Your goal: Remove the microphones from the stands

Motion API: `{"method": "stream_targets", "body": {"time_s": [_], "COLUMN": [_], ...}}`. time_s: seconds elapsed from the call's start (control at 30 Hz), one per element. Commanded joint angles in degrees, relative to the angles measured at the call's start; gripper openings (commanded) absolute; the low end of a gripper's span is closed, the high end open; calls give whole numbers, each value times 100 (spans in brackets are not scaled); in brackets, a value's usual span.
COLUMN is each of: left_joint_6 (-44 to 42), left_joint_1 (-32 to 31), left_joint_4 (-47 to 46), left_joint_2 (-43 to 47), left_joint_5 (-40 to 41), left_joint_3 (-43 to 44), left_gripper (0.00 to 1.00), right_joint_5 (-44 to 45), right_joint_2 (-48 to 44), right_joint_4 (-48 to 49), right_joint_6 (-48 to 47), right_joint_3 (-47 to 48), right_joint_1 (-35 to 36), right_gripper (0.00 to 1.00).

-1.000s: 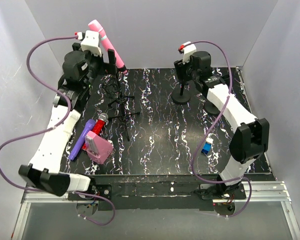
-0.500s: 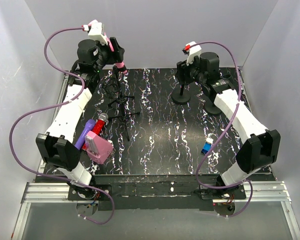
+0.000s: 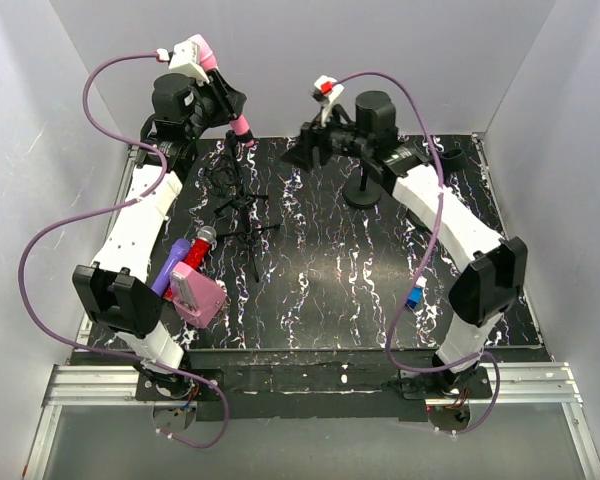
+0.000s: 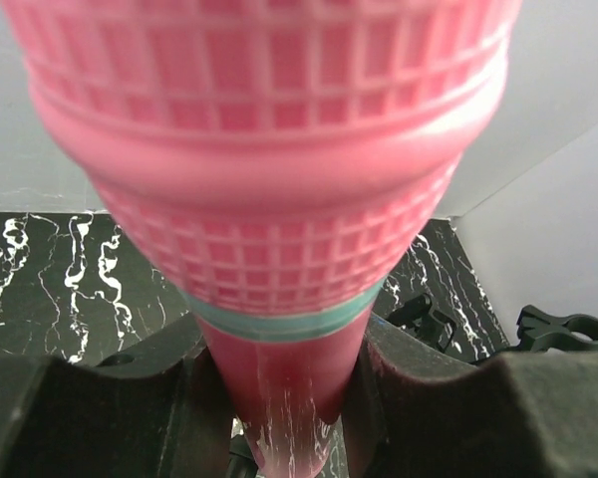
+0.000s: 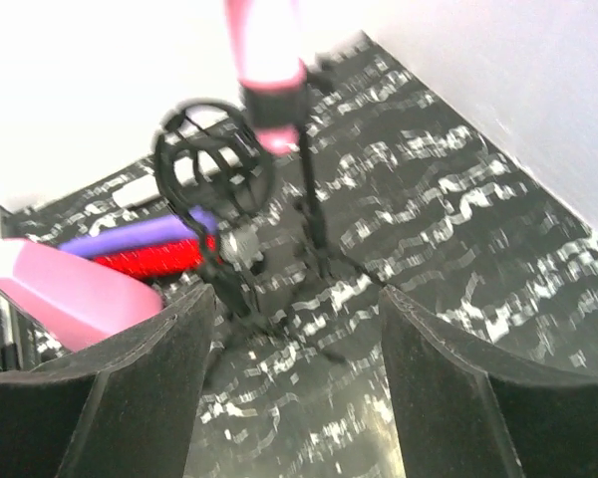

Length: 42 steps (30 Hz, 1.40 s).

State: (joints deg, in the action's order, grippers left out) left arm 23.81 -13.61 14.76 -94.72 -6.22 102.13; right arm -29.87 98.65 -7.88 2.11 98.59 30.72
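Note:
The pink microphone (image 3: 239, 121) stands tilted in the clip of the black tripod stand (image 3: 238, 203) at the back left. My left gripper (image 3: 223, 100) is shut on its handle just under the head. In the left wrist view the microphone (image 4: 269, 179) fills the top, and its handle runs down between the black fingers (image 4: 110, 418) of my left gripper (image 4: 284, 398), which press it on both sides. My right gripper (image 3: 298, 150) hangs open right of the stand, holding nothing. The right wrist view shows the microphone (image 5: 269, 60), the stand's pole (image 5: 314, 199) and my open right gripper (image 5: 297, 388).
On the left lie a purple microphone (image 3: 165, 275), a red microphone (image 3: 197, 250) and a pink box (image 3: 198, 295). A round-based black stand (image 3: 362, 190) stands at the back right. A small blue object (image 3: 413, 297) lies at the front right. White walls close in the mat.
My left gripper has closed onto the microphone's handle. My right arm has swung left from the round-based stand toward the tripod stand, jaws still open.

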Motion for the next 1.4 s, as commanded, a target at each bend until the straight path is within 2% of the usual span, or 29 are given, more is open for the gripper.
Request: {"method": "stream_targets", "body": {"time_s": [0.0,0.1,0.33,0.5,0.6,0.97,1.2,1.37], "left_joint_6": [465,799,1046,1161,1204,1336,1345,1345], "left_joint_1": [7,-45,-309,-336,-344,-336,-380,-520], "left_joint_4": [254,404,264,316,325,79,26,-26], "left_joint_2": [-90,-178,-337,-398,-390,-504,-548,-521], "left_joint_5": [234,543,429,463,472,-37,-248,-494], "left_joint_3": [360,483,598,659,651,800,826,774], "left_gripper": [0,0,0,0,0,0,0,0], "right_joint_5": [-292,-169,402,473,710,1333,1633,1686], "right_joint_2": [487,804,1437,1859,1956,2088,2000,1605], "right_joint_4": [542,603,498,322,322,691,946,1288], "right_joint_6": [500,510,422,334,185,-975,-1336,-1467], "right_joint_3": [1011,1399,2295,2718,2692,2771,2798,2184], "right_joint_1": [285,417,646,725,742,716,681,593], "right_gripper": [73,74,76,76,71,36,28,22]}}
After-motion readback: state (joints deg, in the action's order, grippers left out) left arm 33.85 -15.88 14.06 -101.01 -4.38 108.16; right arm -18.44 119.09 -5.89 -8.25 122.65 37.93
